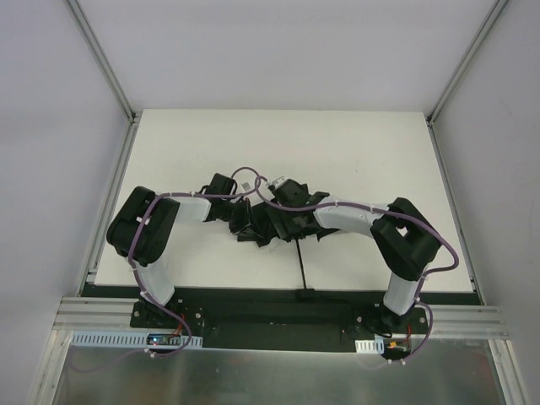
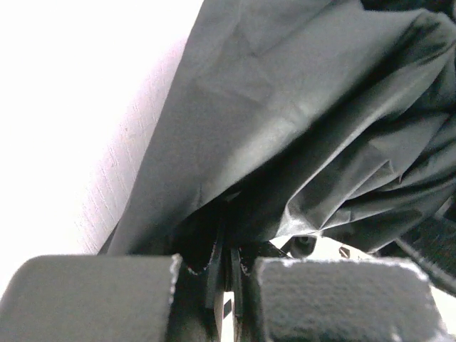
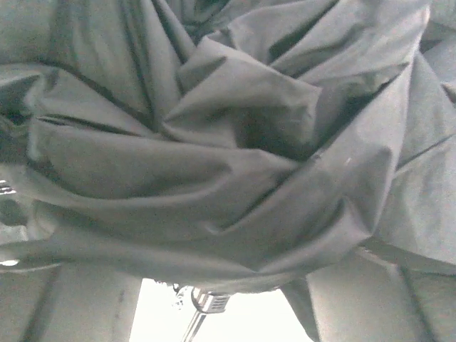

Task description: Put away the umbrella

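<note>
1. At mid-tabletop, overhead view: the umbrella lies as a crumpled black bundle. Its shaft runs toward the near edge, where the knob handle rests. The left hand and right hand meet over the canopy, evidently to gather it.
2. Left wrist view: the left hand is clenched on a fold of fabric, judged to be anchoring that side while the rest is bundled.
3. Right wrist view: creased fabric fills the frame, with a metal fitting below. The right hand is open, not yet grasping.

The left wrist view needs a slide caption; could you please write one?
Left tool pinching a fold of the black umbrella over the white table.
</note>
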